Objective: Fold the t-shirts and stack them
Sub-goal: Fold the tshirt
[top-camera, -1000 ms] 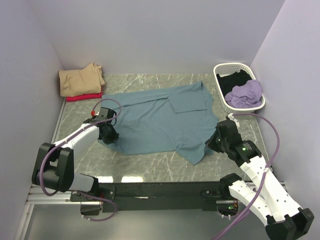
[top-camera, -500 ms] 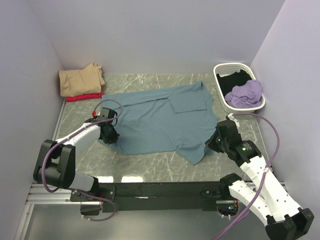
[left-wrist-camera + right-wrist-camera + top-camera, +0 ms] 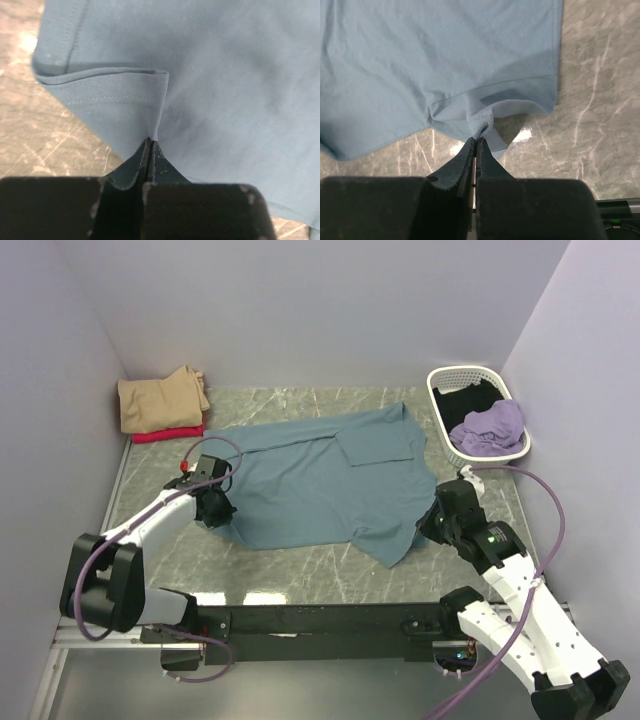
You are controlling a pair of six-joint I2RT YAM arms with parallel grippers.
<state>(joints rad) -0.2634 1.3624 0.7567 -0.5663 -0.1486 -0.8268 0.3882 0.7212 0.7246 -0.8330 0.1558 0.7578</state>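
Left arm (image 3: 155,520) stretches low over the table (image 3: 300,575) from its base, wrist tipped down. Right arm (image 3: 505,565) is bent at the elbow, forearm angled forward and down to the cloth. Count: two arms, two grippers, one basket (image 3: 440,380), five t-shirts. One teal t-shirt (image 3: 320,480) lies spread flat on the table just beside the basket, on the side toward the left arm, with a sleeve reaching near the basket wall. One lilac t-shirt (image 3: 490,427) and one black t-shirt (image 3: 468,398) lie crumpled inside the basket. One tan t-shirt (image 3: 160,400) sits folded on top of one red t-shirt (image 3: 165,434), well apart from the basket in the opposite far corner. Left gripper (image 3: 150,141): jaws pressed together, pinching a raised ridge of teal cloth next to a stitched hem, at the shirt edge farthest from the basket. Right gripper (image 3: 476,139): jaws pressed together on a small bunched fold of the teal hem, at the shirt's near corner closest to the basket. The shirt spans the gap between the two grippers, and bare marble shows around each pinch point.
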